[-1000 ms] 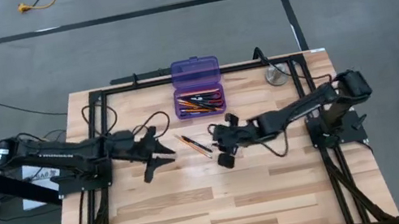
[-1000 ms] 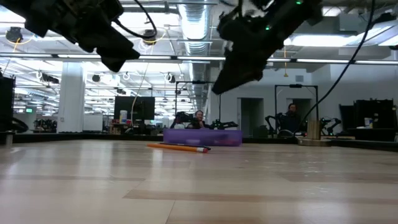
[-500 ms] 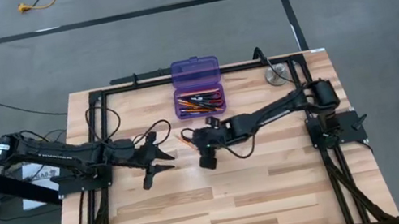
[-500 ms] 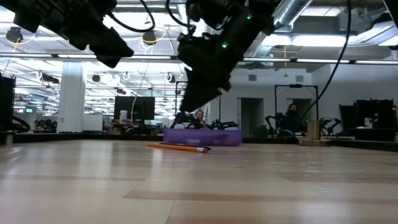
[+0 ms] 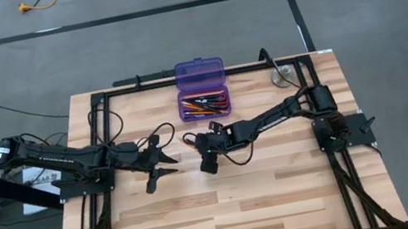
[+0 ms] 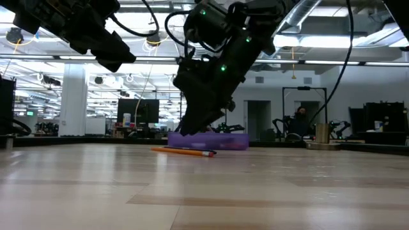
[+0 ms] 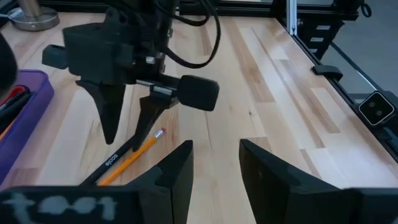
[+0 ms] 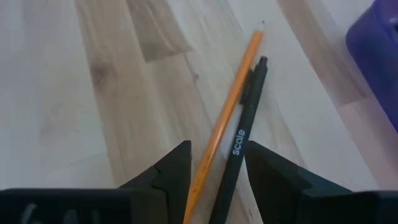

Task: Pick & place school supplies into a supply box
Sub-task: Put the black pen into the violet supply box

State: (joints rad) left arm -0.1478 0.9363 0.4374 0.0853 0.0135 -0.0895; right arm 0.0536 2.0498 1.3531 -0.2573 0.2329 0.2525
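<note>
Pencil [image 8: 225, 116] and pen [image 8: 241, 147] lie side by side on the wooden surface [image 5: 236, 201], touching along part of their length, directly under the right tool [image 8: 216, 167]. In the right wrist view that tool's two dark fingers [image 8: 171, 168] stand apart with both items running up between them; the orange pencil sits nearer one finger and the black pen, which carries white lettering, nearer the other. Neither finger is pressed onto them, so the right tool is released, straddling the pair. The left wrist view shows the same thing from the side: the right tool [image 7: 127, 112] points steeply down, its tips spread on either side of the pencil [image 7: 130, 158], whose eraser end pokes out past the tips. From the low view the tool [image 6: 192, 124] hangs just above the pencil [image 6: 185, 151] lying on the wood.

Seen from above, the right tool [image 5: 203, 150] is at mid-surface, just in front of the supply box [image 5: 203, 102]. This purple box stands open near the far edge, lid folded back, with several orange and black supplies already inside. A round metal disc [image 5: 282, 77] rests near the far right corner, well apart from the box.

To the left, the left tool [image 5: 163, 161] hovers over bare wood near the right one, its fingers [image 7: 177, 171] parted and gripping nothing.
</note>
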